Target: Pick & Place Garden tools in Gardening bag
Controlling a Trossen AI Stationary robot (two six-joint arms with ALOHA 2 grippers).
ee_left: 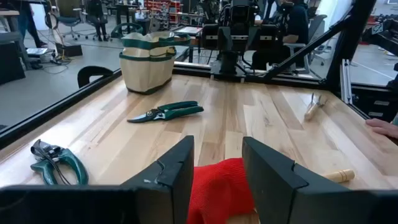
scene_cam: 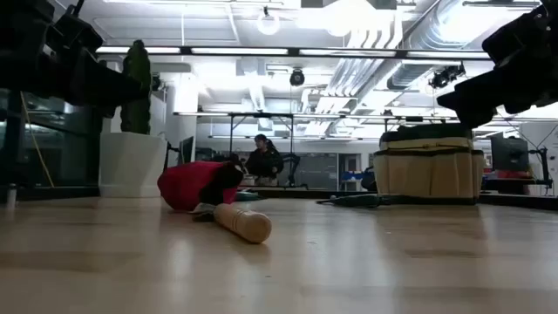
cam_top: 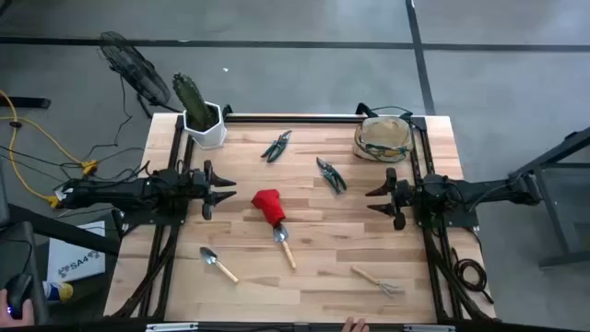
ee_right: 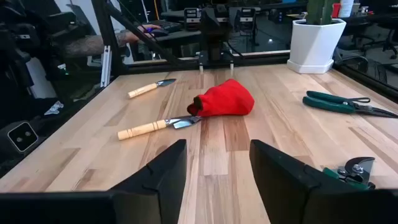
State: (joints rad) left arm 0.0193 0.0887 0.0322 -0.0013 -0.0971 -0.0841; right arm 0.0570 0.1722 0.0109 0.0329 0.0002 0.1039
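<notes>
Both the left gripper [cam_top: 224,189] at nine o'clock and the right gripper [cam_top: 371,199] at three o'clock are held released, with the red glove [cam_top: 268,206] seen between them

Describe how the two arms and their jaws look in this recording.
Both arms are dark, near black, built of chunky jointed segments. The left gripper and right gripper each end in two broad, flat, wedge-shaped jaws with stepped inner edges. Black cables trail beside the right arm's base. No markings show on either.

Both arms matte black, chunky joints; left hand [cam_top: 224,189] and right hand [cam_top: 373,201] have two angular black fingers.
</notes>
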